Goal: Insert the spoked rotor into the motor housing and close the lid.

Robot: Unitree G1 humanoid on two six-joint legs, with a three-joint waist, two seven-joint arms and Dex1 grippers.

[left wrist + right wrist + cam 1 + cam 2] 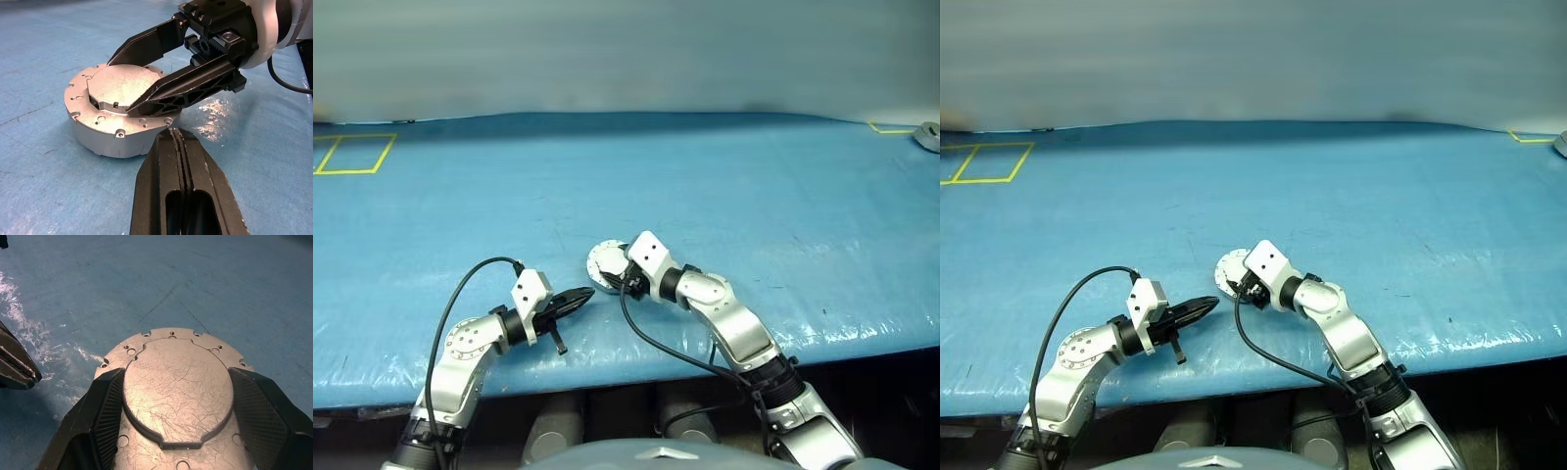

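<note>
Already closed, the motor housing (117,128) sits on the blue worktop (724,186) near its front edge, the lid (177,387) lying flat on top with its plain, scratched outer face up; the spoked rotor is presumably inside. The right tool (131,84) straddles the lid from above, its two black fingers (105,413) spread wide and flanking the raised round plate on either side — whether they press on its edge or merely stand beside it cannot be told. The left tool (576,300) waits just beside the housing with its fingers pressed together, holding nothing.

Judging by the machined metal, this is a dense, rigid puck — heavy for its size, unlikely to deform, and slick wherever the finish is smooth. The thin lid edge gives a shallow purchase, so the taller side wall of the housing looks the safer place to hold it, fingers set across its full width. A push from one side alone would probably slide it over the glossy plastic sheet.
</note>
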